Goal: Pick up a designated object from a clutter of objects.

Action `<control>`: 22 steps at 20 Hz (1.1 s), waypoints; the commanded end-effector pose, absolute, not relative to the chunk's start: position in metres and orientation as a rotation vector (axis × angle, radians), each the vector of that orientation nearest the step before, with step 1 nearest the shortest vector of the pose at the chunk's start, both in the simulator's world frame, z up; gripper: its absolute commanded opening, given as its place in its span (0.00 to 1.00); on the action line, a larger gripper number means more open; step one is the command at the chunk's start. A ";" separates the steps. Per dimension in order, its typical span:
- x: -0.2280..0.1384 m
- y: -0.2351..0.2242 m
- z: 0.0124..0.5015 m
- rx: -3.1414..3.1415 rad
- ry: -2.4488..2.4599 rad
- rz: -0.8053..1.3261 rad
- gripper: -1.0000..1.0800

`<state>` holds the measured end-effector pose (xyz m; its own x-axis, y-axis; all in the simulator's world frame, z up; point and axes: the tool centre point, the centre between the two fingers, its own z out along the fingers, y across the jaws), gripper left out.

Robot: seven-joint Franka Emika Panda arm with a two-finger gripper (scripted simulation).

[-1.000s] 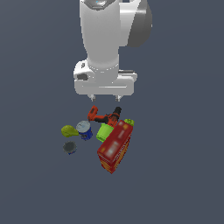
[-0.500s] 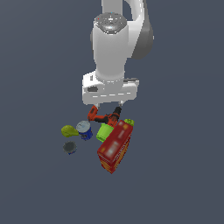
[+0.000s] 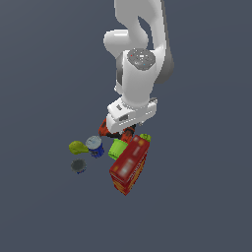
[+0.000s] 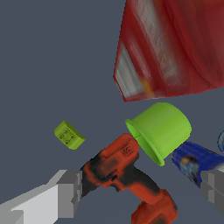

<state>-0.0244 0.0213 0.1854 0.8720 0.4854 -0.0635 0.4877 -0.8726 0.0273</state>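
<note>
- On the dark grey floor, under the white arm, the clutter lies in one tight group in the exterior view.
- The long red box (image 3: 129, 165) stands on edge, its length running from about 1 o'clock to 7 o'clock in that view.
- The small lime-green lump (image 3: 145, 137) sits at the 1 o'clock end of the red box, just beside its corner; I cannot tell if they touch. In the wrist view it (image 4: 69, 134) lies alone on bare floor, apart from the drill.
- The lime-green cup (image 3: 117, 148) is at 9 o'clock of the red box, close against its side. In the wrist view the cup (image 4: 159, 129) lies on its side with the flared rim toward the drill; part of its inside is visible.
- The red-and-black power drill (image 4: 127, 175) lies touching the rim of the cup, or nearly so.
- The blue can (image 3: 95, 146) stands at 9 o'clock of the cup, its pale top facing up.
- The yellow lump (image 3: 78, 146) is at 9 o'clock of the can, just beside it.
- The small grey tin (image 3: 78, 166) is at 7 o'clock of the can, a little apart.
- The gripper (image 4: 142, 190) hangs low over the drill with its two grey fingers (image 4: 70, 193) spread wide on either side, holding nothing.
</note>
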 end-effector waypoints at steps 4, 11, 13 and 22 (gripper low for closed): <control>-0.036 0.042 0.149 2.899 1.093 -0.072 0.96; -0.056 0.071 0.106 2.738 1.476 -0.049 0.96; -0.062 0.079 0.096 2.691 1.570 -0.041 0.96; -0.084 0.102 0.069 2.533 1.849 -0.009 0.96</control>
<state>-0.0809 0.0990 0.0718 0.3310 0.9435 -0.0128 0.9436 -0.3310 0.0011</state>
